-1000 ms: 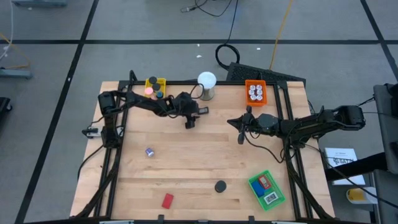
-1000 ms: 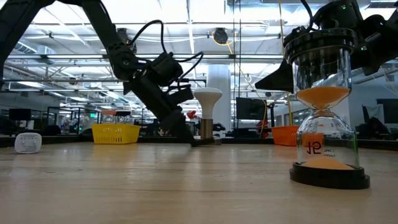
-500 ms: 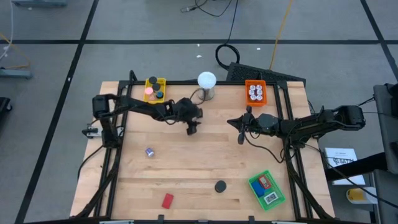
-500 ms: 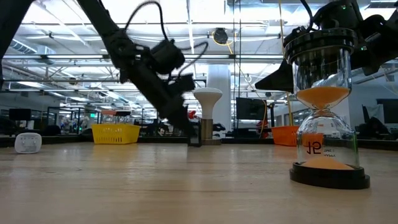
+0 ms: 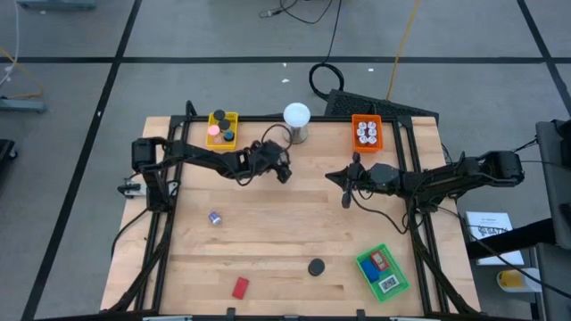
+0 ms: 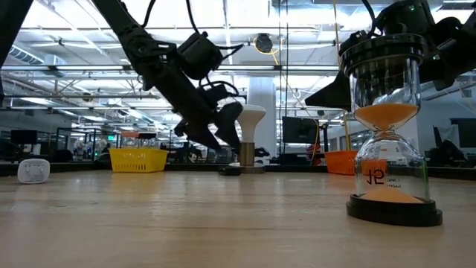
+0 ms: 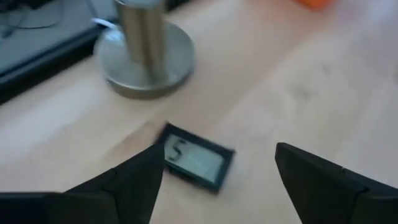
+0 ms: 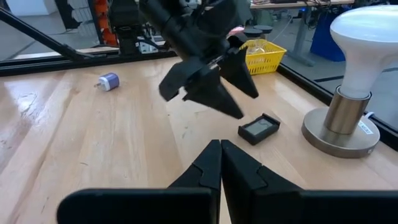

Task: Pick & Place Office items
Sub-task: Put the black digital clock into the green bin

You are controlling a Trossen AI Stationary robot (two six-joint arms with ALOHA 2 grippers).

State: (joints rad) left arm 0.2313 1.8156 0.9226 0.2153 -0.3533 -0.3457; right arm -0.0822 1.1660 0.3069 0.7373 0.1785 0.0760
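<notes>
My left gripper point(image 5: 284, 171) hangs open above the table near the lamp, touching nothing; it also shows in the low view point(image 6: 225, 123) and the right wrist view point(image 8: 214, 93). A small black flat piece with a grey screen point(image 7: 198, 163) lies flat on the wood just beyond its fingers, close to the lamp's metal base point(image 7: 146, 56); the piece also shows in the right wrist view point(image 8: 259, 129). My right gripper point(image 5: 345, 194) waits shut at mid-table right, its fingertips together point(image 8: 221, 163).
Yellow tray point(image 5: 223, 126) with pink and black round pieces and orange tray point(image 5: 366, 132) stand at the far edge, the white ball lamp point(image 5: 296, 116) between them. Green tray point(image 5: 383, 272), black-topped hourglass point(image 5: 316, 267), red block point(image 5: 240, 287) and purple bit point(image 5: 214, 218) lie nearer.
My left gripper has risen from the tabletop, where its fingertips stood by the black piece, and has hardly moved sideways, tipping more level. The black piece stays on the table.
</notes>
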